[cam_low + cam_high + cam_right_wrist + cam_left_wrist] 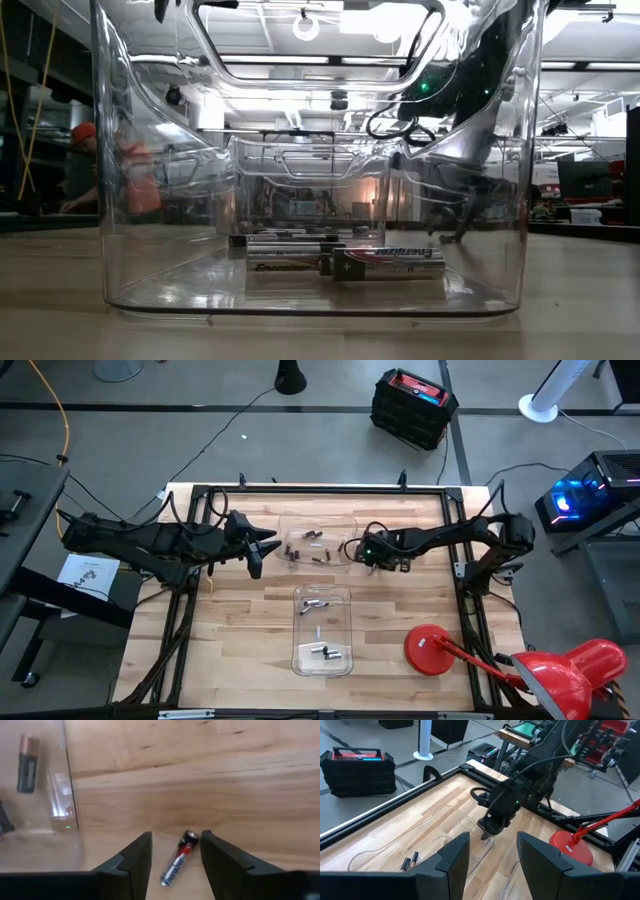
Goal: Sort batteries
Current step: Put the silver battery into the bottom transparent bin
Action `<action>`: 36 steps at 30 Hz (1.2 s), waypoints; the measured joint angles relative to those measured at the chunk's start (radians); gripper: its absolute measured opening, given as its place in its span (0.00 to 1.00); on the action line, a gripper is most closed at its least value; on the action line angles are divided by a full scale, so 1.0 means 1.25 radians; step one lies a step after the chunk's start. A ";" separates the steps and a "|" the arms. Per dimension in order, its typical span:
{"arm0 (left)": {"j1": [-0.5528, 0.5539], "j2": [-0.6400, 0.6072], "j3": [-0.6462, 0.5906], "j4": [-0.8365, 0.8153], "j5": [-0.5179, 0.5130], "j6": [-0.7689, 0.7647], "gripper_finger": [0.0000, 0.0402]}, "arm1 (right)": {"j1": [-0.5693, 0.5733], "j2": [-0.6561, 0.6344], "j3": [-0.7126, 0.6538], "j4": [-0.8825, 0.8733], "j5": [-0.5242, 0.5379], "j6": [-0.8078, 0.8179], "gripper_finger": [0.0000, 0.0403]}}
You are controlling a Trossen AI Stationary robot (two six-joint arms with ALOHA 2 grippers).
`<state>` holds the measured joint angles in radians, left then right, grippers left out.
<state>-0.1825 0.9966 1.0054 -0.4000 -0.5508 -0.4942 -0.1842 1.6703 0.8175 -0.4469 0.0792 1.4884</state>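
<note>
Two clear plastic bins stand on the wooden table. The far bin (318,540) holds several loose batteries (310,548). The near bin (322,630) holds a few batteries (340,262) lying on its floor. My right gripper (176,837) is low at the far bin's right wall, open, with its fingers on either side of a black, silver and red battery (179,857) that lies on the wood outside the bin. My left gripper (255,550) is open and empty at the far bin's left side, above the table.
A red lamp with a round red base (430,650) stands at the near right. The black frame rails (320,488) run along the table's edges. Bare wood lies between the two bins and to their left. A person in orange (85,170) is in the room beyond.
</note>
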 joint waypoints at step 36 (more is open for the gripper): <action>0.005 0.000 0.000 -0.008 0.002 -0.065 0.39 | 0.332 -0.204 -0.005 0.422 0.004 -0.255 0.01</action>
<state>-0.1764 0.9962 1.0054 -0.4098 -0.5483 -0.5758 0.2303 1.4147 0.8116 0.0801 0.0837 1.1701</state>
